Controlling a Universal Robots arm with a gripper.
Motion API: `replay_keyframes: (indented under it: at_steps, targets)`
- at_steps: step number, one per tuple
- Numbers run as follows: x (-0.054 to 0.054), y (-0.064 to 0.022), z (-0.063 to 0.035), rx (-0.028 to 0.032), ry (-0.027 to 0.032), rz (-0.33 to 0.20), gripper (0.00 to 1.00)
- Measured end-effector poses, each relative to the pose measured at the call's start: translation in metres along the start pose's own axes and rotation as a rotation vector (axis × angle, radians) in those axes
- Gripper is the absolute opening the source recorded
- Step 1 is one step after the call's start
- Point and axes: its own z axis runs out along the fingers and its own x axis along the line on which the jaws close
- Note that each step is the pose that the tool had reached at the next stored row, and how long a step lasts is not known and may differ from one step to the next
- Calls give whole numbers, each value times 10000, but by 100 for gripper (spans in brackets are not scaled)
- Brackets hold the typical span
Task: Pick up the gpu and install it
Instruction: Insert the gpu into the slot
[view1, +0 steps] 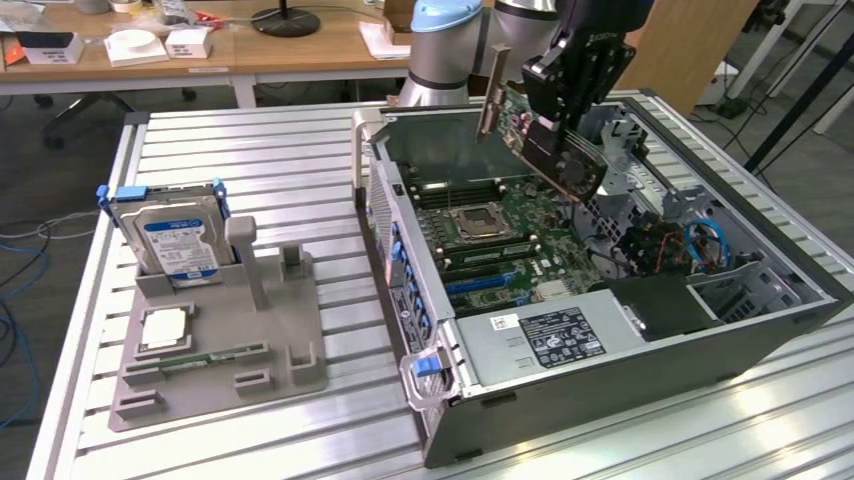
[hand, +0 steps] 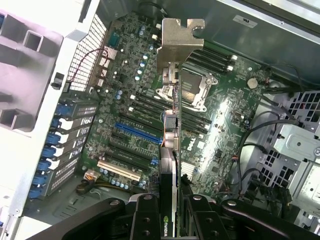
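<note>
The gpu (view1: 550, 150) is held clamped between the fingers of the tool (view1: 567, 118), lifted clear above the open computer case (view1: 601, 350) that lies on the desk (view1: 267, 140). The card is not seated in any slot; it hangs over the motherboard (view1: 494, 230), directly beneath and ahead of the tool.

In the exterior view the card's long axis is seen slanting. Its silver bracket (view1: 497, 95) is at the raised end, away from the tool, and its black shroud faces outward below the fingers. The board and its slots lie under the card, with open air between.

In the wrist view the tool (hand: 170, 215) is seen gripping the gpu (hand: 170, 150) edge-on. The card runs straight out from the fingers, and the bracket (hand: 179, 42) is at the far end. That view also shows the blue expansion slot (hand: 137, 131) on the board below, just off to one side of the card's edge. The card's axis appears far from parallel to that slot, though this is hard to judge because the height above it is not given.
</note>
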Motion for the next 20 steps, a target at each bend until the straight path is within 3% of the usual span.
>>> replay_keyframes:
  at_steps: [14,20]
  targets:
    - [0,0,0,-1,-2,-107,26]
    - [-1,0,0,-1,-10,-394,26]
